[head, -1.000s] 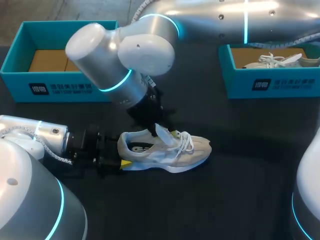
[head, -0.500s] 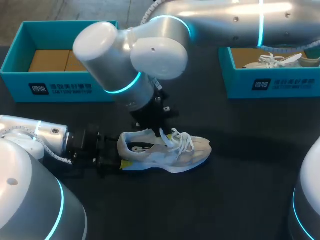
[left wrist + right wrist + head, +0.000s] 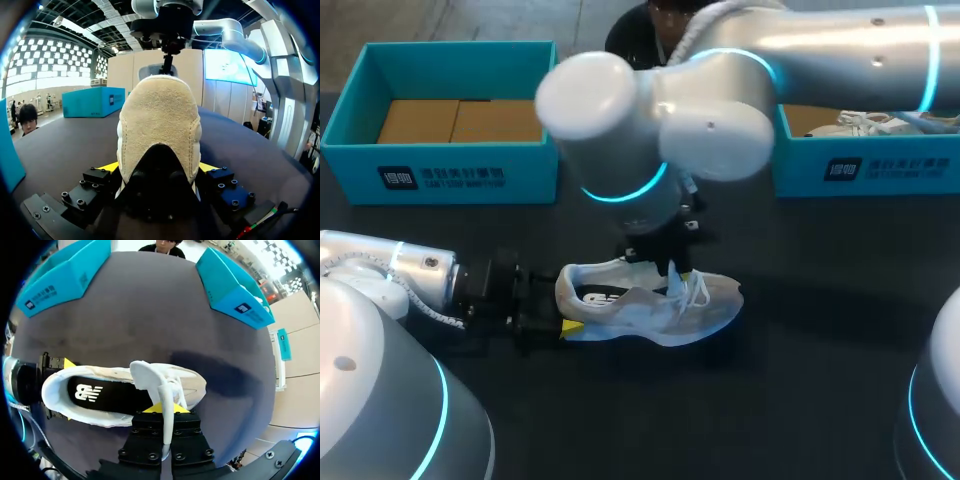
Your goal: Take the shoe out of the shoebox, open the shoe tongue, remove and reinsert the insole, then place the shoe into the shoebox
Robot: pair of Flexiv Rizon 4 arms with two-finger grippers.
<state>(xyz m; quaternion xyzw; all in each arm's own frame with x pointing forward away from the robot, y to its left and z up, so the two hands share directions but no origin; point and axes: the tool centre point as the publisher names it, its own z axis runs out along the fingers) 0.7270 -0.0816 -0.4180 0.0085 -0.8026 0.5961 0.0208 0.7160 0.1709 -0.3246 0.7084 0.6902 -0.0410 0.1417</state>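
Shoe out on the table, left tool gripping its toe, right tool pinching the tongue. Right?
No: the left tool grips the shoe at its heel, not its toe, as the left wrist view shows. The right tool does pinch the tongue.

- The shoe (image 3: 650,300) is cream and white, tan at the heel in the left pincer (image 3: 159,168).
- Its insole (image 3: 107,394) is black with a white mark.
- The tongue (image 3: 149,376) in the right pincer (image 3: 164,411) is white.
- Both pincers have yellow tips.
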